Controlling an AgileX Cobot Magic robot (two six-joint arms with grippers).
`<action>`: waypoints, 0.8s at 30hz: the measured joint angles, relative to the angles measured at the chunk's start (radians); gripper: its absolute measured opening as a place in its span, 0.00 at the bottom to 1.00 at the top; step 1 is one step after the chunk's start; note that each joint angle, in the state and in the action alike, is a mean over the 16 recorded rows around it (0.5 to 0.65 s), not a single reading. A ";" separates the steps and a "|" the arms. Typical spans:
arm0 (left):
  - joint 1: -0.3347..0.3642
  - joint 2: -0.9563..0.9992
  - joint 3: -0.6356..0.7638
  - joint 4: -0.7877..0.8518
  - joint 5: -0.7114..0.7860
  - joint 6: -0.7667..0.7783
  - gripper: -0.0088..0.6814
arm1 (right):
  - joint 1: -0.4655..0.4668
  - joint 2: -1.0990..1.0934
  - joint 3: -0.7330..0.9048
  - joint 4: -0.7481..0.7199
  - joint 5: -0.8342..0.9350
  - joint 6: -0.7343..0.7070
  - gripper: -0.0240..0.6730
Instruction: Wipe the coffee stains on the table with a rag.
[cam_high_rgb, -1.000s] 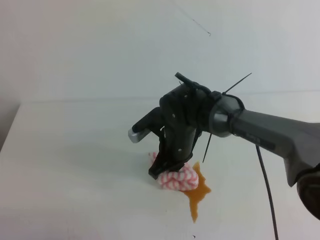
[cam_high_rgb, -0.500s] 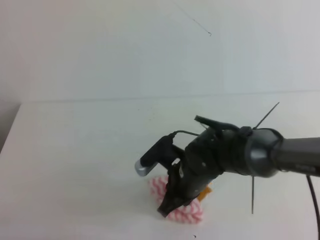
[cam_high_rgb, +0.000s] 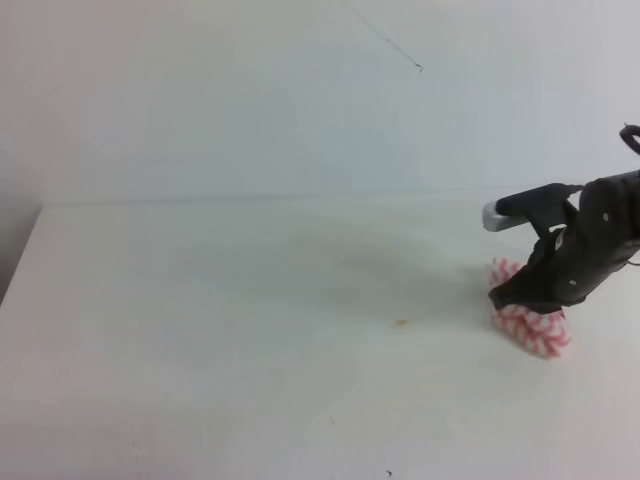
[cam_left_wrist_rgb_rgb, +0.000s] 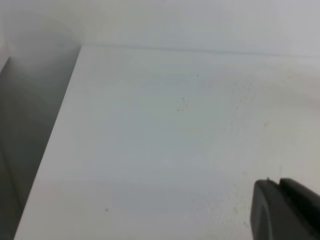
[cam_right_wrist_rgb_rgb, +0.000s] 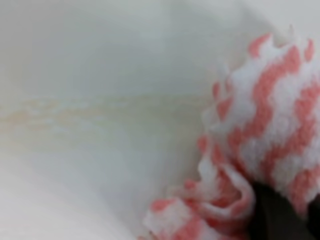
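At the far right of the table (cam_high_rgb: 200, 330), my right gripper (cam_high_rgb: 517, 298) presses down, shut on the pink-and-white zigzag rag (cam_high_rgb: 536, 331). In the right wrist view the rag (cam_right_wrist_rgb_rgb: 270, 125) fills the right side, with a dark fingertip (cam_right_wrist_rgb_rgb: 272, 217) sunk into it. Of the coffee stains only a tiny orange-brown speck (cam_high_rgb: 401, 322) shows mid-table, plus a faint tan streak (cam_right_wrist_rgb_rgb: 75, 112) left of the rag. My left gripper (cam_left_wrist_rgb_rgb: 279, 210) appears only in its own wrist view, low at the right, its dark fingers pressed together over bare tabletop.
A pale wall (cam_high_rgb: 250, 90) rises behind the table's far edge. The table's left edge (cam_left_wrist_rgb_rgb: 50, 150) drops off to a grey gap. A small dark speck (cam_high_rgb: 388, 472) lies near the front edge.
My right gripper dragged the rag from the middle, first toward the front, then far to the right. The orange-brown puddle it passed over is gone, leaving a speck and a faint streak.
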 joint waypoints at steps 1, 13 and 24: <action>0.000 0.000 0.000 0.000 0.000 0.000 0.01 | -0.010 0.000 0.000 0.012 -0.004 -0.002 0.07; 0.000 -0.002 0.003 0.000 -0.001 0.000 0.01 | 0.132 0.024 -0.049 0.196 -0.108 -0.045 0.07; 0.000 0.000 0.003 0.000 -0.001 -0.001 0.01 | 0.338 0.100 -0.211 0.138 -0.009 -0.018 0.08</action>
